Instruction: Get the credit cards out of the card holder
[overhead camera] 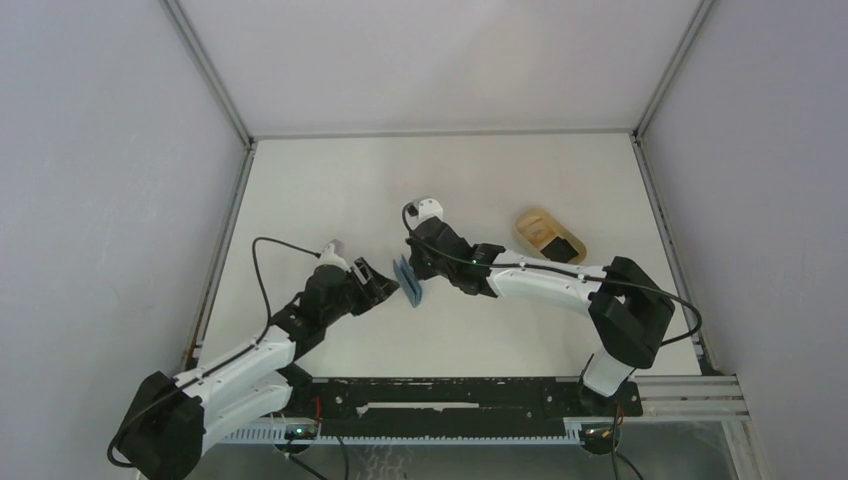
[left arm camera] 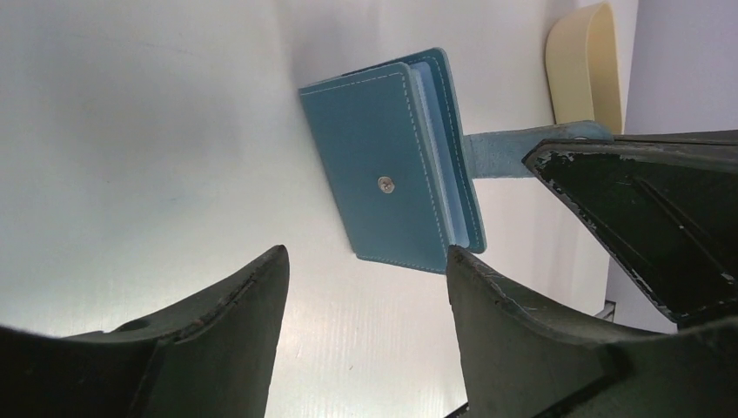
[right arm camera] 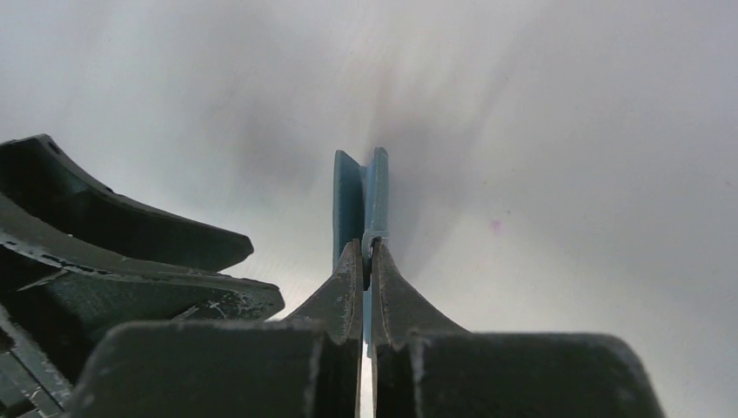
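Note:
The teal-blue card holder [overhead camera: 410,281] is held on edge near the table's middle. In the left wrist view the card holder [left arm camera: 383,165] is folded with its covers slightly ajar, a metal snap stud on the near cover and pale leaves showing inside. No credit card shows plainly. My right gripper [overhead camera: 416,266] is shut on the holder's snap tab [left arm camera: 500,152]. The right wrist view shows the right gripper [right arm camera: 365,248] pinching the tab, with the holder [right arm camera: 348,196] edge-on beyond. My left gripper [left arm camera: 365,254] is open and empty, just short of the holder; it also shows in the top view [overhead camera: 386,284].
A beige oval dish [overhead camera: 540,232] with a dark item in it lies on the table to the back right; its rim shows in the left wrist view [left arm camera: 585,65]. Grey walls close in the white table [overhead camera: 330,190] on three sides.

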